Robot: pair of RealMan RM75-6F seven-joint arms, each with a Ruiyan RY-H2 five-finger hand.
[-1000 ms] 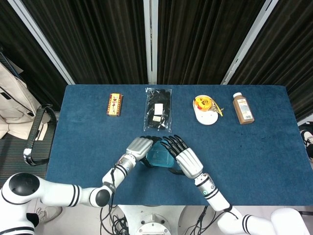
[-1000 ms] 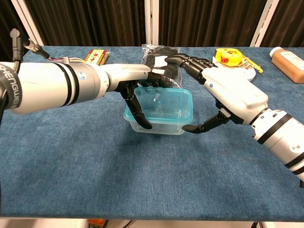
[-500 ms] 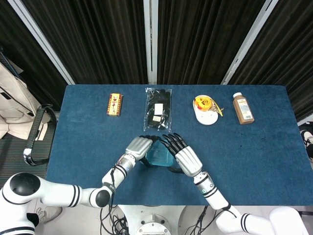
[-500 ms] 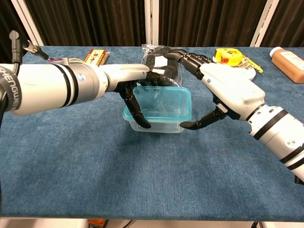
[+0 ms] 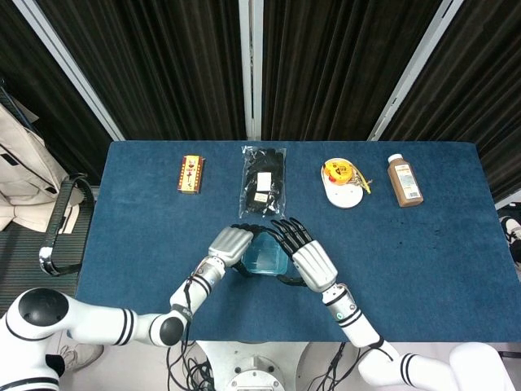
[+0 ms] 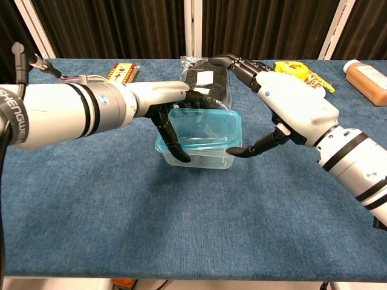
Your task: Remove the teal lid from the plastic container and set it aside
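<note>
Teal lid (image 6: pixel 204 128), sitting tilted on the clear plastic container (image 6: pixel 193 154), right side lifted off the rim, left side lower down. Parked near the front-middle of the blue table (image 6: pixel 121 229), squeezed between both hands. Left hand (image 6: pixel 166 99) reaching in from the left, dark fingers (image 6: pixel 170 138) curled down over the container's left wall and gripping the box itself. Right hand (image 6: pixel 290 109) over the right side, thumb hooked at the lid's right front corner and the other fingers spread loose in the air above and beyond the far edge, not holding the lid. Can't tell from the chest view exactly how hard the thumb presses. Same story from the head view: lid (image 5: pixel 262 259) peeking out as a small teal patch between left hand (image 5: pixel 231 243) and right hand (image 5: pixel 311 264). Along the back of the table, well apart from all this: a small patterned box (image 5: pixel 191 174) on the left, a black bagged item (image 5: pixel 263 182) in the middle just behind the hands, a yellow tape measure (image 5: pixel 337 170) on a white plate (image 5: pixel 345 197), and a brown bottle (image 5: pixel 404 180) far right.
</note>
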